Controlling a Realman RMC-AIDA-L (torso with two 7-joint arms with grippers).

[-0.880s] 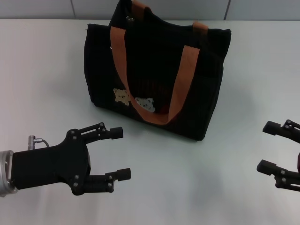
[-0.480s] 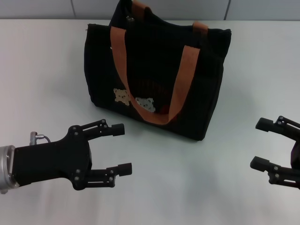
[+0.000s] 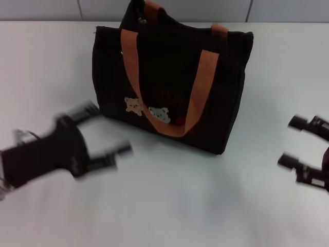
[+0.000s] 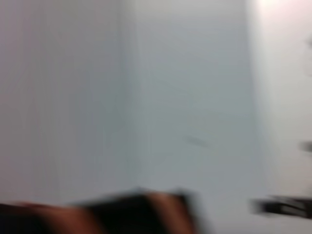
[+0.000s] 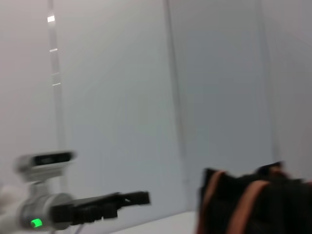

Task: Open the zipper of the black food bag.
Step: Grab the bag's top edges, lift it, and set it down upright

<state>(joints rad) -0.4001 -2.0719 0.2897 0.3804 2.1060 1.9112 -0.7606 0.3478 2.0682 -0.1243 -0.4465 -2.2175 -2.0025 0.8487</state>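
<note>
Head view: boxy black fabric food bag [image 3: 172, 85] with two orange-brown strap handles [image 3: 134, 72] and small beige and grey bear patches [image 3: 147, 110], upright on pale grey desk [image 3: 169, 206], ahead of and between both tools. Near handle draped down over the front face, far handle up by the top edge. Zipper line along bag top hard to make out against black fabric; small metallic glint near top rear corner [image 3: 142, 21], likely the pull, not certain. No open gap along the top visible, so zipper judged closed.

Left tool [image 3: 105, 131] low over desk, just short of bag's lower front corner, motion-smeared; fingers spread wide apart, holding nothing. Bag top well above and beyond it. Right tool [image 3: 299, 142] low at far side, well apart from bag's end wall, fingers likewise splayed, empty.

Left wrist view: mostly blank grey wall, dark and orange smear of bag at one edge, too blurred for detail. Right wrist view: bag with orange straps [image 5: 243, 200] and the other arm's tool [image 5: 105, 204] farther off.

Judgement: approach stage, no contact yet. Both tools open probably so one can pinch the pull while the other braces the bag. Soft fabric likely to slide or fold if pulled unbraced; draped handle could snag a finger.
</note>
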